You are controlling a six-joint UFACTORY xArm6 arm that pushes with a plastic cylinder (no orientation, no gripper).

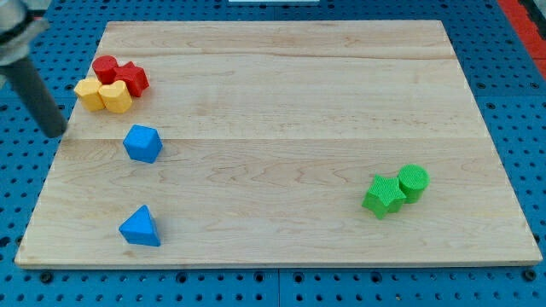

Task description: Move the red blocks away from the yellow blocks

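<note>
1. Nearest the view's bottom lies the blue triangular block (140, 227), well below my tip (56, 130) and a little to the view's right of it.
2. Another blue block (142, 143), faceted, sits just right of my tip and slightly lower.
3. Up and right of my tip, near the counter's (281, 102) top-left corner, the red round block (105, 68) and red star-like block (130, 78) touch two yellow blocks (104, 95) directly below them.
4. Far right of my tip, a green star block (383, 195) touches a green cylinder (414, 182).
5. My tip is a bare rod at the counter's left edge, touching no block; it has no fingers to spread or close.
</note>
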